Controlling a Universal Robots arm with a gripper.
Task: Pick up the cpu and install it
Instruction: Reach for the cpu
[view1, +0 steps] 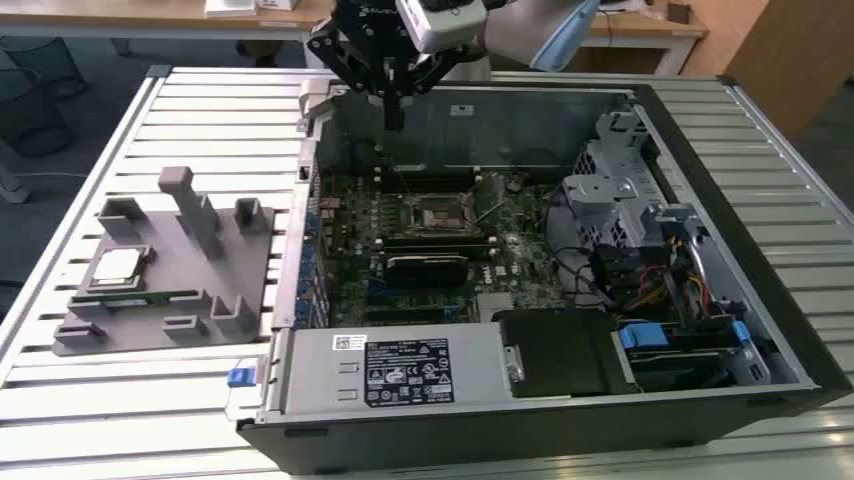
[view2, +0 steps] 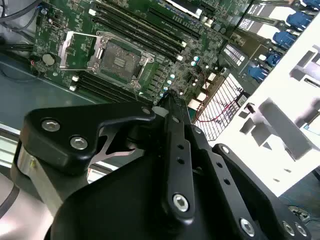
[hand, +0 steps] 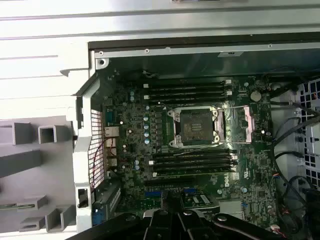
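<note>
- Exterior view: gripper (view1: 394, 122) hanging above the motherboard in the open computer case (view1: 534, 430). Fingers drawn together into one narrow point, nothing held between them.
- Same view: cpu (view1: 118, 266) lying flat, silver top up, on the grey fixture block (view1: 154, 325) on the slatted table (view1: 107, 400) — at the exterior view's left, outside the case and well apart from the gripper.
- Same view: green memory stick (view1: 134, 298) lying on the block just beside the cpu.
- Same view: cpu socket (view1: 437, 213) near the middle of the motherboard (view1: 350, 215), contact field exposed.
- Second wrist view: black gripper (view2: 172, 100) linkage in the foreground, fingers pressed together and empty. Beyond the tip, cpu socket (view2: 117, 60) uncovered, with its load plate (view2: 75, 47) swung back beside it.
- First wrist view: gripper (hand: 172, 217) over the motherboard (hand: 130, 125). Cpu socket (hand: 196, 125) set between two banks of memory slots (hand: 187, 90), load plate (hand: 245, 125) folded open alongside — grey fixture block (hand: 30, 165) just outside the case wall.
</note>
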